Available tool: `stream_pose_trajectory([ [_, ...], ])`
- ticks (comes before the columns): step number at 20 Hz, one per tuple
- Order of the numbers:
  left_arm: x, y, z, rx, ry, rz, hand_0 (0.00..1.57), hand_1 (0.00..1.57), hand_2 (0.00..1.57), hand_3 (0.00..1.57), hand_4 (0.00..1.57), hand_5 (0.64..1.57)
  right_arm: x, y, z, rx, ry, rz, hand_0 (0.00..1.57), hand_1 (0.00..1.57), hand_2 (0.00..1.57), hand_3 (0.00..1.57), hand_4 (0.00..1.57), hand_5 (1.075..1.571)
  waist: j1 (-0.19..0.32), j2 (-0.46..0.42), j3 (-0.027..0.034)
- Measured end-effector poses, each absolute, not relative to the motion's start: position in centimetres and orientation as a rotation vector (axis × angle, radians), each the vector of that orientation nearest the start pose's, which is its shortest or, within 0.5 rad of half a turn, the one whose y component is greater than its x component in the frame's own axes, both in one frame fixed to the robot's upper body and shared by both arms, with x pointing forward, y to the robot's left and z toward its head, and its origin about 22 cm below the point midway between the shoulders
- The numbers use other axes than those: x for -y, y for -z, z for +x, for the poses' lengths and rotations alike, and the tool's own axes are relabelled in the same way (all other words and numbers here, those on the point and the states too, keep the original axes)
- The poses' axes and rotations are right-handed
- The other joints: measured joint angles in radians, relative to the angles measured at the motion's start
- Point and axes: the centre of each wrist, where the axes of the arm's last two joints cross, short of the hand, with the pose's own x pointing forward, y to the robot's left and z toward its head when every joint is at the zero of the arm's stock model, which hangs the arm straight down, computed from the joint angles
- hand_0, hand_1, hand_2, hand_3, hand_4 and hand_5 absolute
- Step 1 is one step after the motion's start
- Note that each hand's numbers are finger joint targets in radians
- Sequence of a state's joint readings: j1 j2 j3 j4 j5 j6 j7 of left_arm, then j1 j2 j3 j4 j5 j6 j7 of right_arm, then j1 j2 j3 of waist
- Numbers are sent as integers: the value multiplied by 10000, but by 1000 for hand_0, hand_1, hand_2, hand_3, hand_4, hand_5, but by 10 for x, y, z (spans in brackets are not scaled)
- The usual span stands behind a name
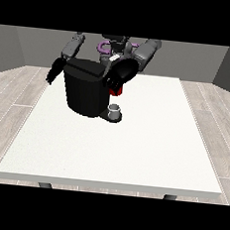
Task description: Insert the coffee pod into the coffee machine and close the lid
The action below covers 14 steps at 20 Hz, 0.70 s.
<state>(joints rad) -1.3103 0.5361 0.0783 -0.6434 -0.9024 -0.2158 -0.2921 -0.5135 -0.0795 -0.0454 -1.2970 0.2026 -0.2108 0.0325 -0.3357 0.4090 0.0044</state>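
Observation:
The black coffee machine [84, 91] stands on the white table [133, 148], left of the middle and towards the robot. The hand at the view's right [119, 75] is a dark shape against the machine's upper front, just above a red thing at the machine [118, 91]. What it holds, if anything, is hidden. A small grey thing [115, 110] stands upright on the machine's low base, below the red thing. It is the cup, not the pod. The hand at the view's left [54, 71] hangs beside the machine's left side, its fingers straight and pointing down.
The robot's grey arms and torso [118, 46] rise behind the machine at the table's far edge. Grey floor boards surround the table on all sides.

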Motion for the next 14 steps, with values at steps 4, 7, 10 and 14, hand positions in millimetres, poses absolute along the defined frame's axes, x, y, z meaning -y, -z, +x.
stream_pose_trajectory([
  [4, -267, -317, 454, 17584, 12206, 10032, 0, 0, 555, 458, 0, 1571, 196, -81, 354, 17825, -1500, -2868, 0, 0, 0, 0, 83, 1571, -82, 72, 5],
  [7, -271, -314, 453, 17663, 12186, 10050, 0, 0, 481, 381, 0, 1571, 199, -76, 352, 17704, -1375, -2841, 0, 0, 0, 0, 153, 1571, 22, -8, 3],
  [10, -273, -305, 455, 17396, 12131, 9963, 0, 0, 332, 226, 0, 1571, 199, -73, 350, 17481, -1457, -2811, 0, 0, 0, 0, 0, 1571, 65, -220, -6],
  [14, -265, -288, 458, 17025, 12108, 9577, 0, 0, 0, 60, 0, 1571, 209, -57, 349, 17041, -1152, -2830, 0, 0, 0, 0, 0, 1571, 453, -666, -25],
])
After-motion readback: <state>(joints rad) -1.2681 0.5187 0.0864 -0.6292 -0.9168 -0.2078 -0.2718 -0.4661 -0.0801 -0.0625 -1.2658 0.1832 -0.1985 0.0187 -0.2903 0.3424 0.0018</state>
